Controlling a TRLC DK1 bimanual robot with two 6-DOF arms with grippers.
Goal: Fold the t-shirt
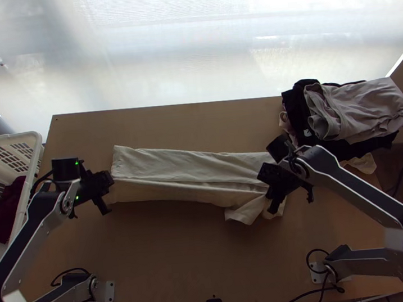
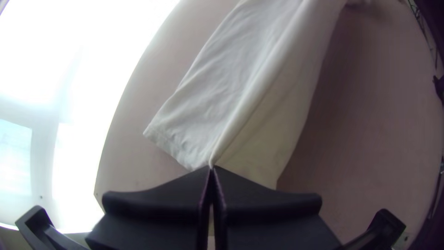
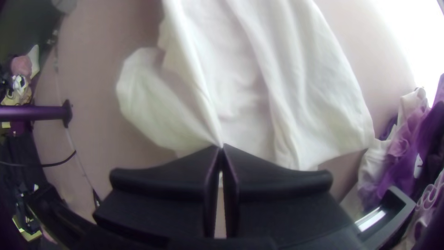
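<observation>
1. The t-shirt [image 1: 186,166] lay on the tabletop [image 1: 170,244], in its middle part, drawn out into a long narrow strip with lengthwise folds.
2. Its long axis ran from the left edge's side toward the right edge's side, roughly along the far edge, with the right end slanting a little toward the near edge. I could not tell which end was the collar.
3. The left end finished in a fairly straight hem; at the right end a loose flap [image 1: 246,212] stuck out toward the near edge.
4. The left pincer [image 1: 110,180] was at the left end. In the left wrist view the left pincer [image 2: 211,167] was closed on a fold at the hem.
5. The right pincer [image 1: 267,187] was at the right end. In the right wrist view the right pincer [image 3: 221,147] was pressed together on a raised ridge of cloth beside the flap.
6. A pile of clothes [image 1: 361,109] sat at the far right corner, pale cloth over black, with a small white mark [image 1: 307,132] on the black.
7. Beside the left edge stood a white basket [image 1: 17,139] holding dark red cloth [image 1: 5,216].
</observation>
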